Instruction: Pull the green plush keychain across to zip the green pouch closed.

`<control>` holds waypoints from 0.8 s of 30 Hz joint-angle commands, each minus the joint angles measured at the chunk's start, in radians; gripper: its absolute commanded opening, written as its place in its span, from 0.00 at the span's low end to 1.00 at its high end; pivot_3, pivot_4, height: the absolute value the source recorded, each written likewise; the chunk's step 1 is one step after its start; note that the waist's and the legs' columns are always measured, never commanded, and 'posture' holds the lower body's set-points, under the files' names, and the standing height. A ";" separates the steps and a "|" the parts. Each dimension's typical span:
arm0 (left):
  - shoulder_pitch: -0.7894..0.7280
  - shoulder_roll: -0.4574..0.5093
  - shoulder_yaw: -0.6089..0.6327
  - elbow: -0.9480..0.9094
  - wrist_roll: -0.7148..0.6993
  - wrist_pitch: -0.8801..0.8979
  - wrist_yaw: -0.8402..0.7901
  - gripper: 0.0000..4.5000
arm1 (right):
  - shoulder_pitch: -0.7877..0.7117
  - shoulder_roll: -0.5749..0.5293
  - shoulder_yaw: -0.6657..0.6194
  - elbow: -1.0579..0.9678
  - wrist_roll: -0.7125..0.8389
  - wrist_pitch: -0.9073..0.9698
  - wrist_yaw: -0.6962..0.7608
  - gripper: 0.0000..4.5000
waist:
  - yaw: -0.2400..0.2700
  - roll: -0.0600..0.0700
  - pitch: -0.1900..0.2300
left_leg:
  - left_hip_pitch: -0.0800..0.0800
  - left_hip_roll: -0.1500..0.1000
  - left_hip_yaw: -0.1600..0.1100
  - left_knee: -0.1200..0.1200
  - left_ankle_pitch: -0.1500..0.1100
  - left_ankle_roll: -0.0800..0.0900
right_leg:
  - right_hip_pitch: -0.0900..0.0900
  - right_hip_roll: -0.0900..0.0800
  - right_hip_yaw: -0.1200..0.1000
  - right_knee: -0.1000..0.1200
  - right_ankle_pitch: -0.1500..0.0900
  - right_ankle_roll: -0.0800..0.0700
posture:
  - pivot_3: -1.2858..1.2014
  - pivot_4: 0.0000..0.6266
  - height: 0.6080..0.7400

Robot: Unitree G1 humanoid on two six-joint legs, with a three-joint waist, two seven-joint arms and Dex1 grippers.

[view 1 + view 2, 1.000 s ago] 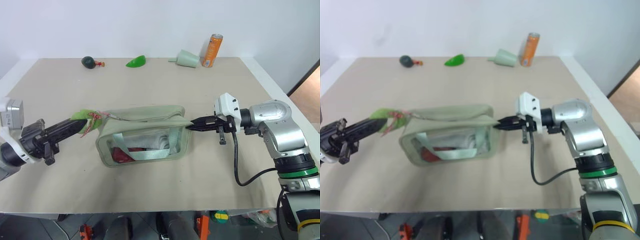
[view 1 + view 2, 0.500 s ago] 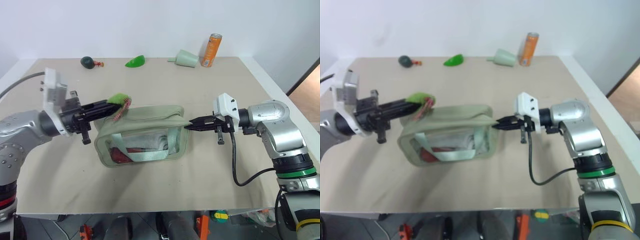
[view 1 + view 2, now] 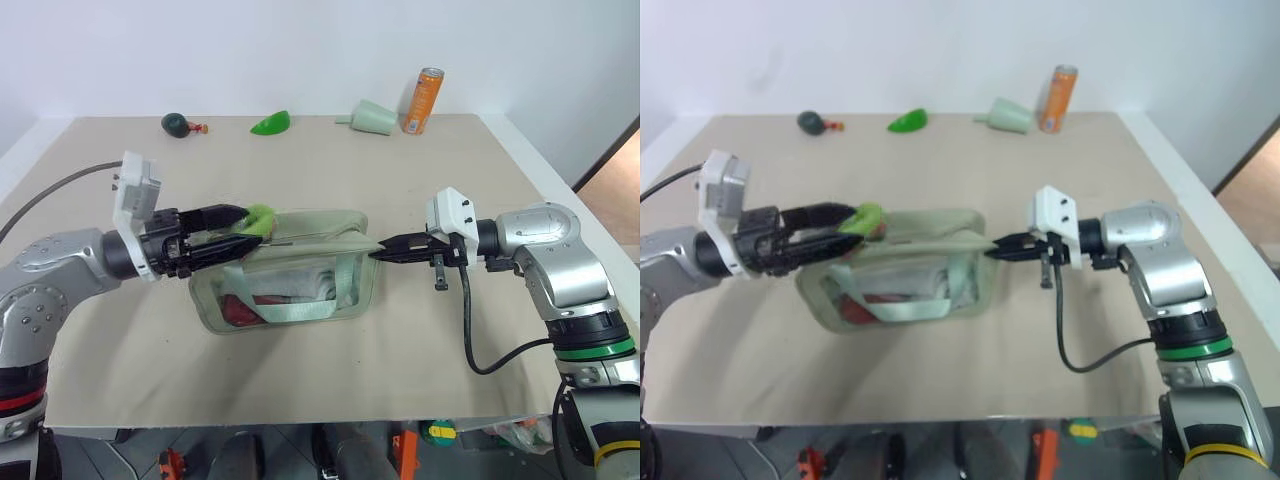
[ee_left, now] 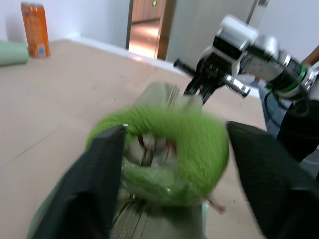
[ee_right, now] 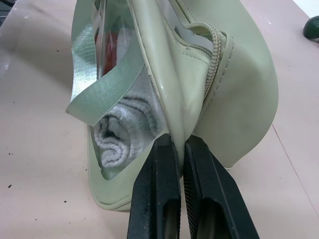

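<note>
Green pouch, pale sage with clear window, lies mid-bench; right pincer clamped on its right end. Fuzzy lime green plush keychain sits at pouch's left top between spread fingers of left pincer.

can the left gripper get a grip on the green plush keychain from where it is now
Probably yes. The left gripper is open, and the keychain sits between its fingers at the pouch's zipper end, with nothing in between. Closing should catch it.
</note>
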 commanded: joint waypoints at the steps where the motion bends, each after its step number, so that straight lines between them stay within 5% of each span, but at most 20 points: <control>1: -0.001 0.008 0.113 -0.039 -0.145 0.031 0.011 1.00 | -0.010 0.001 -0.006 -0.022 0.007 -0.003 -0.002 0.00 | 0.000 0.000 0.000 | 0.000 0.000 0.000 0.000 0.000 0.000 | 0.000 0.000 0.000 0.000 0.000 0.000 | 0.52 0.24 1.00; 8: 0.097 0.063 0.284 -0.015 -0.229 0.051 0.037 1.00 | -0.015 0.010 -0.001 -0.019 0.005 -0.005 -0.004 0.00 | -0.001 0.000 0.000 | 0.000 0.001 0.000 0.000 0.000 0.000 | 0.000 0.001 0.000 0.000 0.000 0.000 | 0.52 0.24 1.00; 12: 0.316 0.119 0.382 -0.003 -0.122 0.050 -0.051 1.00 | -0.013 0.015 0.001 -0.019 0.005 -0.006 -0.002 0.00 | -0.008 0.000 0.000 | 0.002 0.002 0.001 -0.001 0.000 0.000 | 0.000 0.001 0.001 0.000 -0.001 -0.001 | 0.52 0.24 1.00; 17: 0.488 0.091 0.341 -0.080 -0.046 0.022 -0.077 1.00 | -0.016 0.025 0.003 -0.013 0.007 -0.004 0.000 0.00 | -0.005 0.000 0.000 | 0.001 0.002 0.000 -0.002 0.000 0.000 | -0.001 0.001 -0.002 0.000 -0.002 -0.003 | 0.52 0.24 1.00; 24: 0.501 0.021 0.273 -0.147 -0.046 0.006 -0.027 1.00 | -0.015 0.030 0.005 -0.017 0.008 0.001 0.000 0.00 | -0.003 0.000 0.000 | 0.002 0.002 0.000 -0.001 0.000 0.000 | 0.000 0.001 -0.001 0.001 -0.001 -0.004 | 0.52 0.24 1.00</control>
